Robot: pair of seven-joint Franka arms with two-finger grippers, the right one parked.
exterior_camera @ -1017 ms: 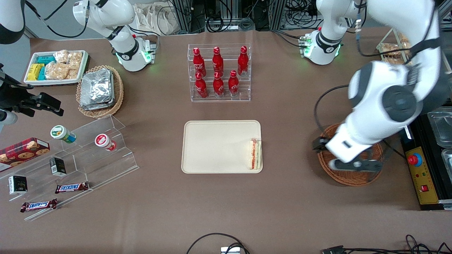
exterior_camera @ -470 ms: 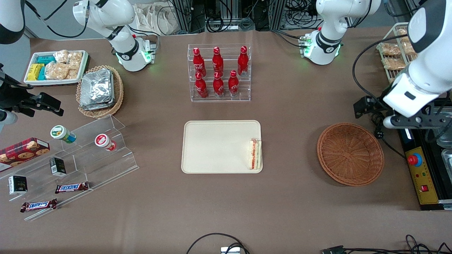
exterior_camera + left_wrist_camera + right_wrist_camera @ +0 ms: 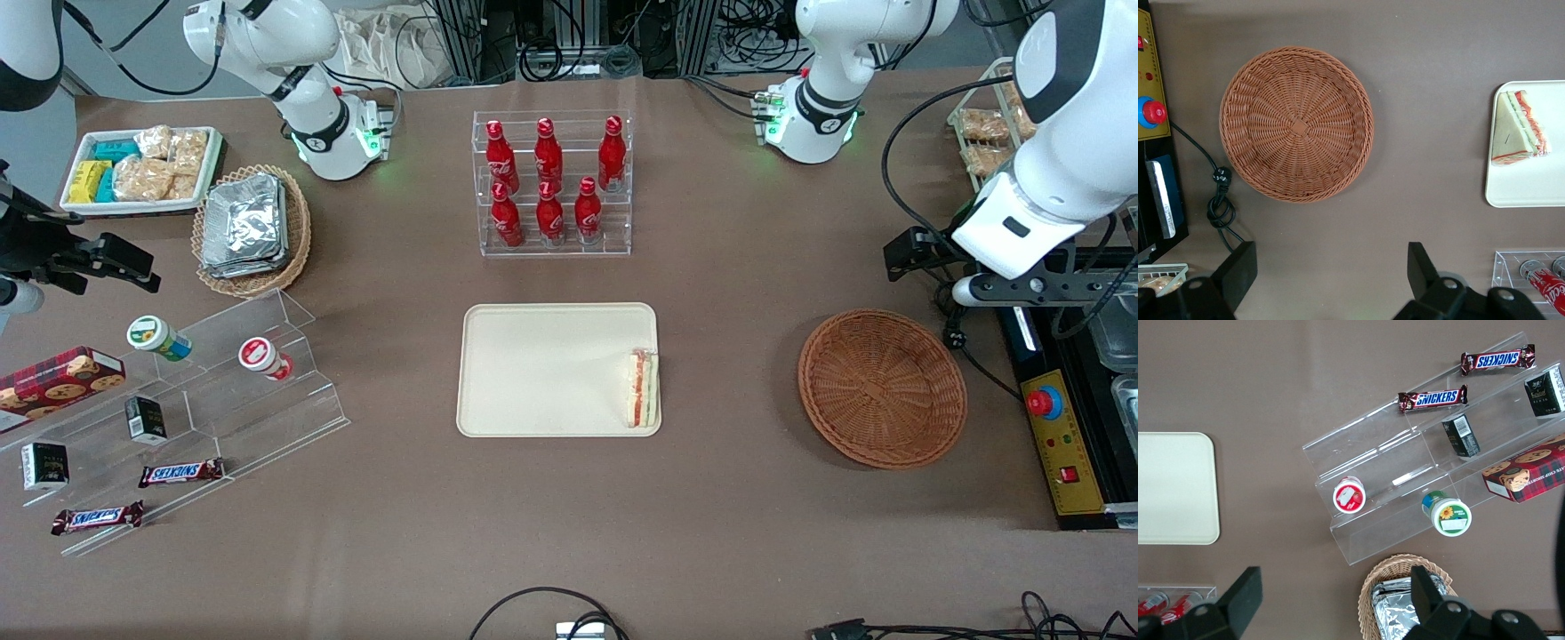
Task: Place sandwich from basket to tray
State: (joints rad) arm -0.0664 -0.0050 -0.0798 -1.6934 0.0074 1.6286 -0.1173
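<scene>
Tray (image 3: 542, 369): flat on the table, holds 1 sandwich (image 3: 644, 388) lying at the tray edge nearest the basket, inside the rim. Basket (image 3: 882, 388): beside the tray toward the working arm's end, nothing in it. Gripper (image 3: 1331, 283): raised above the table, farther from the front camera than the basket, fingers (image 3: 1238, 270) spread apart, holding nothing.

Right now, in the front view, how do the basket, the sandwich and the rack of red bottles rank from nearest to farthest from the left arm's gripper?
The gripper is open, at the working arm's end of the table.
1. Basket: nearest, slightly closer to the front camera than the gripper.
2. Sandwich: on the tray's edge nearest the basket.
3. Bottle rack: farthest, mid-table.
</scene>
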